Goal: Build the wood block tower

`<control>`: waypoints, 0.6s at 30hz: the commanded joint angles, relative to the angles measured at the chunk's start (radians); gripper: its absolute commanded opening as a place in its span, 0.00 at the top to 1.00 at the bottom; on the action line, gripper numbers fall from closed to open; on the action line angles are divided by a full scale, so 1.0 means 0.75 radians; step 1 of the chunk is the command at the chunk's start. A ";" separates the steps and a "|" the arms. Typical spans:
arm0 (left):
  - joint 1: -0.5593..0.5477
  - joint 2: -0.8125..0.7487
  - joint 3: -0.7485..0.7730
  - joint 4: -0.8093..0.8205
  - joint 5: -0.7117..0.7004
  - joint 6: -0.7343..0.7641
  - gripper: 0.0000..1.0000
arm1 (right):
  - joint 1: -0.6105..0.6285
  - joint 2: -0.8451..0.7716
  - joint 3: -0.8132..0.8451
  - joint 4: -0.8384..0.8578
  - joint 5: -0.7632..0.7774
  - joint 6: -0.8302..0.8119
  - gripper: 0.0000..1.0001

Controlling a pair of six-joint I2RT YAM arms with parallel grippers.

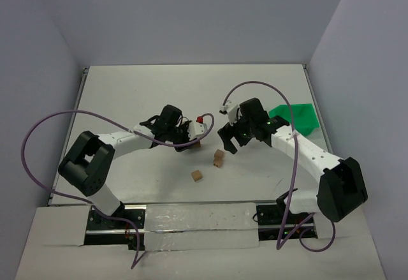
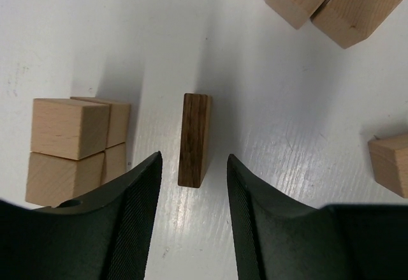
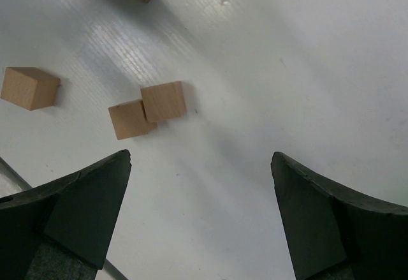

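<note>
Jaws of left end effector [image 2: 193,159] stand spread around a dark block [image 2: 195,130]; right end effector [image 3: 201,159] gapes wide.

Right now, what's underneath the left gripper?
A dark wooden slab rests on the white table between the left gripper's open fingers, untouched. Light wooden cubes cluster beside it. In the top view the gripper hides the slab. Whatever lies beneath the fingers themselves is covered.

Left gripper [image 2: 194,165] low, jaws narrowly parted — right gripper [image 3: 201,162] higher, jaws wide
</note>
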 commanded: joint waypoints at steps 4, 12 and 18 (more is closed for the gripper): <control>-0.035 0.047 0.040 0.029 -0.025 0.017 0.52 | -0.072 -0.172 -0.025 0.046 -0.042 -0.028 0.02; -0.052 0.093 0.089 -0.048 -0.031 0.023 0.61 | -0.107 -0.257 -0.031 0.067 -0.079 -0.068 0.02; -0.058 0.067 0.087 -0.084 -0.026 0.021 0.80 | -0.117 -0.336 -0.054 0.095 -0.082 -0.100 0.02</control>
